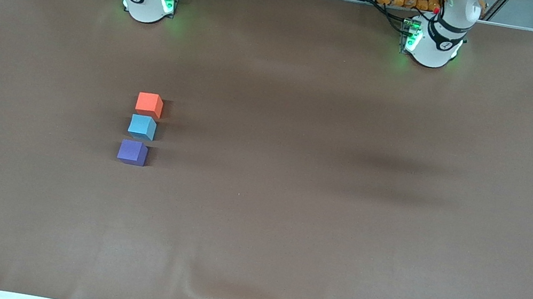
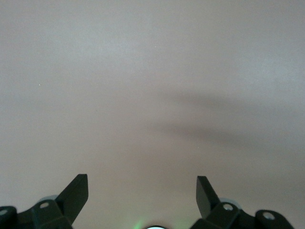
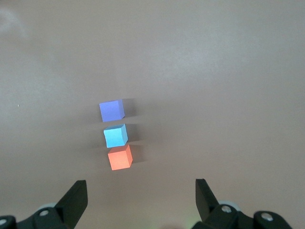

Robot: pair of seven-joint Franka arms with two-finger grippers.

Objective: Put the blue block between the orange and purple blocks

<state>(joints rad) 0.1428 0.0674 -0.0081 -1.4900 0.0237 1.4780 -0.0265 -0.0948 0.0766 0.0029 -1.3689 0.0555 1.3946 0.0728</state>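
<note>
Sky-blue block (image 1: 142,127) is already sitting between the orange block (image 1: 149,104) and purple block (image 1: 132,152), so nothing is remaining, while the right gripper (image 3: 141,198) and left gripper (image 2: 142,194) are hanging spread and empty above the table (image 1: 319,223).

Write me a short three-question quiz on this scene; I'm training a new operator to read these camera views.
1. True or false: the blue block lies between the orange block and the purple block.
2. Which block is nearest the front camera? A) orange B) blue C) purple
3. Fill in: the right gripper is ____, holding nothing, high over the blocks.

Key:
1. True; the three form one row, with narrow gaps.
2. C.
3. Open. The left gripper is open too, over bare table.
</note>
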